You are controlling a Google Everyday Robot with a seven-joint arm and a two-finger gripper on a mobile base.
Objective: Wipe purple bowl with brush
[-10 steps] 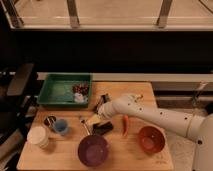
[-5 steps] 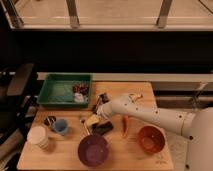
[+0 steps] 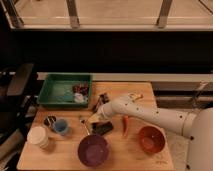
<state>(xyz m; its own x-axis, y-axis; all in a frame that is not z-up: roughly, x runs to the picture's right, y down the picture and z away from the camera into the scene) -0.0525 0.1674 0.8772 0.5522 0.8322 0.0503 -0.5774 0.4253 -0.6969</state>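
The purple bowl (image 3: pixel 93 149) stands upright at the front middle of the wooden table (image 3: pixel 150 92). A thin pale stick that looks like the brush (image 3: pixel 85 126) lies slanted just behind the bowl; I cannot make out its head. My gripper (image 3: pixel 95 119) is at the end of the white arm reaching in from the right. It hangs low over the table, just right of the stick and behind the bowl. I cannot tell whether it touches the stick.
A short black block (image 3: pixel 103 128) lies under the wrist, with an orange carrot-like piece (image 3: pixel 125 125) beside it. A red-orange bowl (image 3: pixel 151 139) is at front right. A green tray (image 3: pixel 55 90) is at back left with a dark elongated object (image 3: pixel 102 100) beside it. A blue cup (image 3: pixel 61 127) and a white cup (image 3: pixel 37 135) are at left.
The gripper has come down a little. The bowls and other objects have not moved.
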